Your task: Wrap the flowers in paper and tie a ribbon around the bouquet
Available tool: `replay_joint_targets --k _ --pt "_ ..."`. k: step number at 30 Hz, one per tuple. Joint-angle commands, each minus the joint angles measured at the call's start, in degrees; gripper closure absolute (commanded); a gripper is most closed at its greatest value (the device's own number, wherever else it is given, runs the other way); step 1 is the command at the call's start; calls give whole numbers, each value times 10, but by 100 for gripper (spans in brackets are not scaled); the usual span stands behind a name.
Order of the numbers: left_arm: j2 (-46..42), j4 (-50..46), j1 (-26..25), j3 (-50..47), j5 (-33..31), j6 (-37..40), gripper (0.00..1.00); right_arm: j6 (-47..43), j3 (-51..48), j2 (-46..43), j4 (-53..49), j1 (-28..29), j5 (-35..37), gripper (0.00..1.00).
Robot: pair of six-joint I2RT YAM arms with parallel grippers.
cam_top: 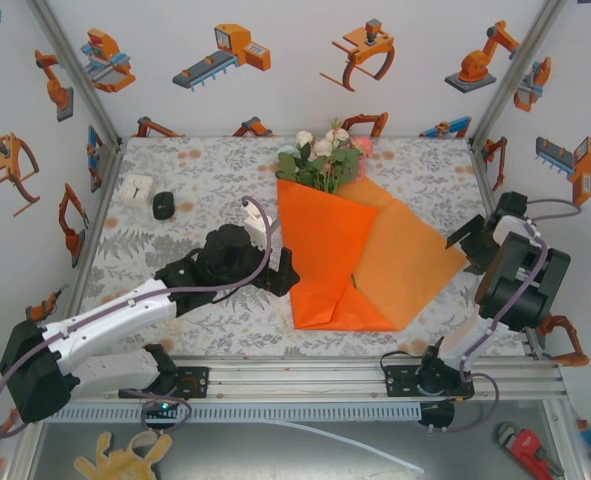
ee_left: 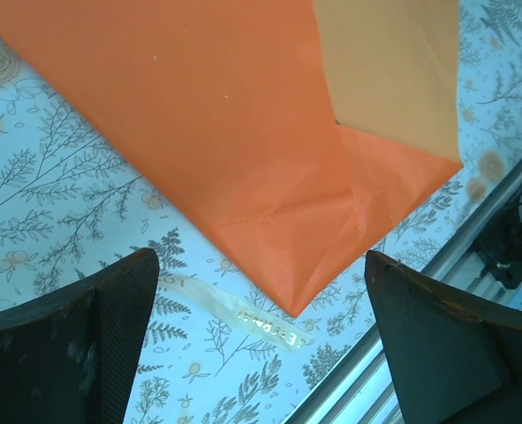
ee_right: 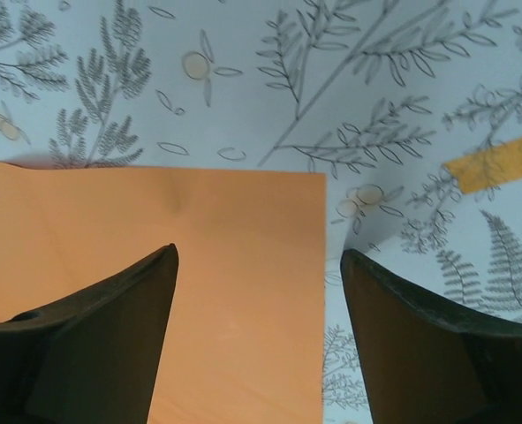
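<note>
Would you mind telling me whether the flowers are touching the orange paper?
Touching. The top external view shows the flowers lying on the paper, with their leaves overlapping its upper edge and the stems hidden inside the fold.

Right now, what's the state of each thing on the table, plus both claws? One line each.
paper: half-folded, left side folded across, right side flat on the tablecloth.
flowers: lying in the paper, blooms out the far end.
ribbon: loose on the tablecloth by the paper's near corner, untied.
left claw: open, empty.
right claw: open, empty, over the paper's edge.
</note>
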Motion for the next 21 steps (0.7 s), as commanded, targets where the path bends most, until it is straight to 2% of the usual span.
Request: replay_joint_targets --k 1,5,11,13,15,17,20,21 --pt "0 3 -1 -6 -21 4 9 1 -11 30 20 0 -43 36" --pt "7 1 -1 -6 -18 -2 9 31 -39 7 40 10 -76 48" --pt "20 2 -1 -11 -24 -16 9 81 -93 -75 56 34 -108 63" --pt "25 3 -2 -10 -18 -22 9 89 -113 -109 63 48 -117 73" --pt "26 9 -2 -14 -14 -32 8 92 -119 -139 47 64 -116 81" --pt "33 16 -2 -18 -8 -39 8 90 -119 -176 24 81 -113 85" --pt "79 19 -3 -1 23 -35 4 79 -114 -236 8 96 -119 96" --pt "116 4 -5 23 64 -21 7 80 -109 -248 0 98 -128 99"
